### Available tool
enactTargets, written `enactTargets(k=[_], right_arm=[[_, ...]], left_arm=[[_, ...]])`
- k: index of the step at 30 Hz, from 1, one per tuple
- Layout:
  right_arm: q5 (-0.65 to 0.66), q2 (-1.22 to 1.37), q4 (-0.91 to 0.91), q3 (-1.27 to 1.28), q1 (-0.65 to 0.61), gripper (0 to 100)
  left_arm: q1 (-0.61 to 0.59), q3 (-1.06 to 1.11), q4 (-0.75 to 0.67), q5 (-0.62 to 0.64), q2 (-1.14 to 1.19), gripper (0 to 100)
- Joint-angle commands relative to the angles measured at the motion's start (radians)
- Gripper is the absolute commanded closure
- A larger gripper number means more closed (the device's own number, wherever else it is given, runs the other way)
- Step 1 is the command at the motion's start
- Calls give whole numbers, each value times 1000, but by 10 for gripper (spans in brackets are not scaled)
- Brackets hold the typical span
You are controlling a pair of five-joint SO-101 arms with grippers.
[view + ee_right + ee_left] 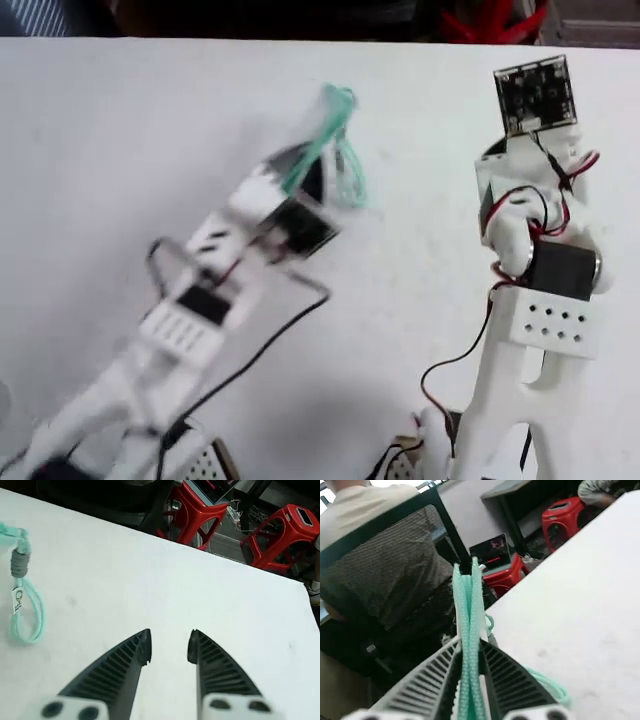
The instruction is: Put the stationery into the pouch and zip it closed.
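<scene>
Table (120, 130) stretches white on every side of my two arms in the high view. There is broad room out past my left arm and a wide strip between the arms. The far edge runs along the top of that view, well beyond both of my reaches. From my right wrist the same edge cuts across at a slant, with red stools (200, 510) standing on the floor past it. From my left wrist the edge falls away just behind what I hold, and a dark mesh chair (385, 580) sits beyond it.

My left gripper (470, 647) is clenched on the pouch (469, 605). The mint-green mesh is pinched flat between both ribbed fingers (512, 680), and it stands up past my fingertips as a narrow folded strip. In the high view it is raised over the middle of the table, toward the far side.

A cord loop (27, 615) of the same green trails from the pouch, gathered by a grey toggle (19, 562). It hangs low by the tabletop, and I cannot tell whether it touches. It lies well off to one side of my right gripper (169, 642), whose fingers are spread apart with nothing between them, tips pointing out over the white surface.
</scene>
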Motion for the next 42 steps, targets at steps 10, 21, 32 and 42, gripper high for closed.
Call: enactTargets(k=[10,21,32,42], right_arm=[[9,-68,-62,109,84,878],[12,-61,-33,114,82,656],[9,-61,4,118,105,632],[12,-99,205,144,-64,922]], left_arm=[[199,-287,63,-115,634,919],[206,-450,933,57,380,685],[-193,-901,1373,259,369,683],[-375,-1685,1887,296,369,683]])
